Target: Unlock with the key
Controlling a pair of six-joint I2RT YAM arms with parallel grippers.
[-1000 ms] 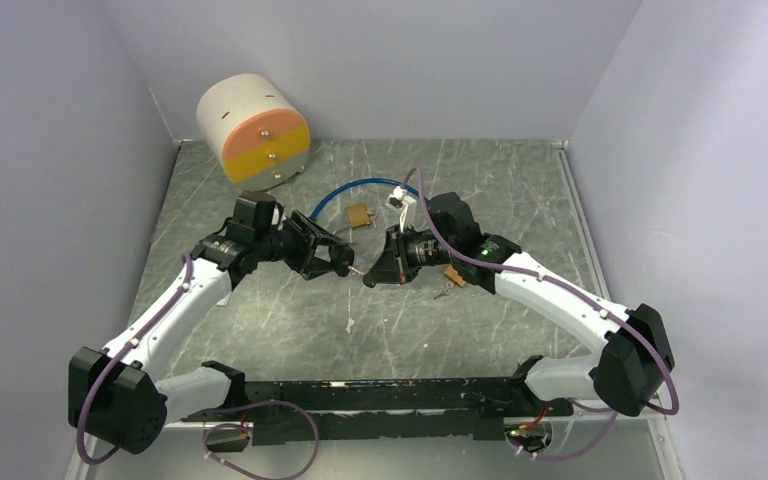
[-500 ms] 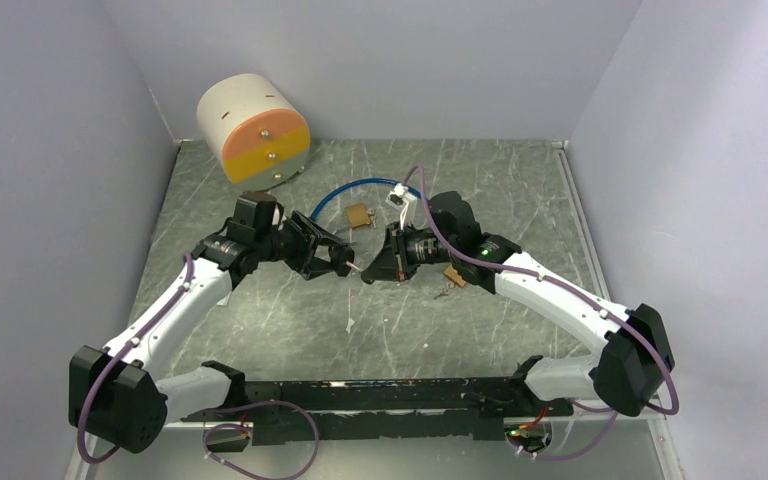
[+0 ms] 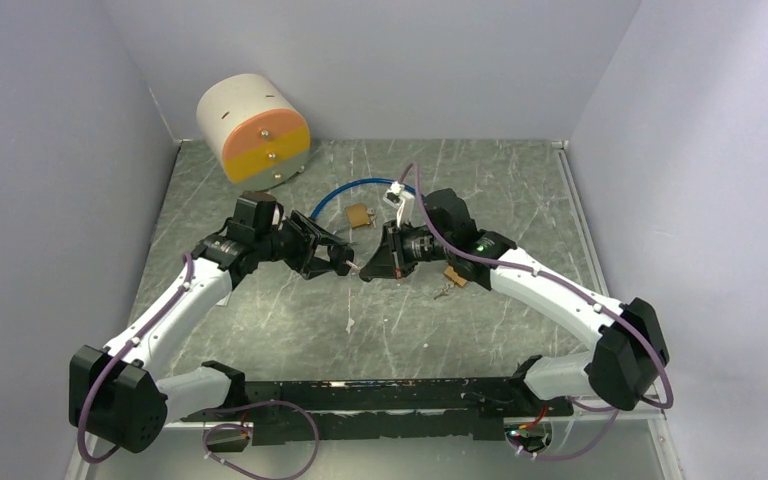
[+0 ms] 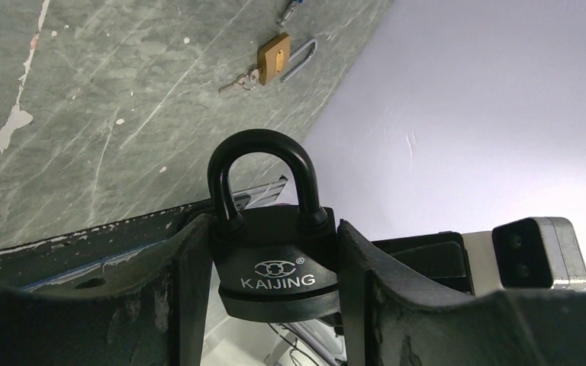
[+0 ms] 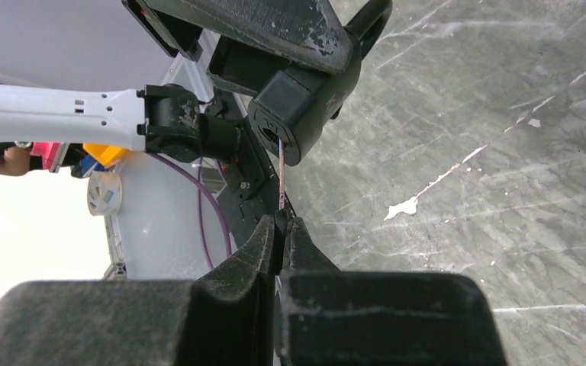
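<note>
Above the middle of the tabletop (image 3: 260, 300), the left gripper (image 3: 338, 260) holds the black padlock (image 4: 275, 276) off the surface. Its jaws stand part-way apart, clamped on the lock's body, with the shackle still seated. The right gripper (image 5: 281, 229) is pinched fully closed on the thin key (image 5: 281, 179). The key's tip meets the keyhole (image 5: 272, 139) on the lock's underside; how far it has entered cannot be told.

To do this step well, the blade should probably stay in line with the keyway and go in straight and slowly. The left arm should hold rigid so the lock cannot swivel in its grip. Turning should wait until the key is fully seated, since the blade looks thin enough to bend or slip between the pads.

Compared with a second ago, the right arm has eased a little toward the left one and closed the gap between them. The left arm and padlock sit as before. A brass padlock (image 3: 358, 214) lies unmoved toward the far edge.
</note>
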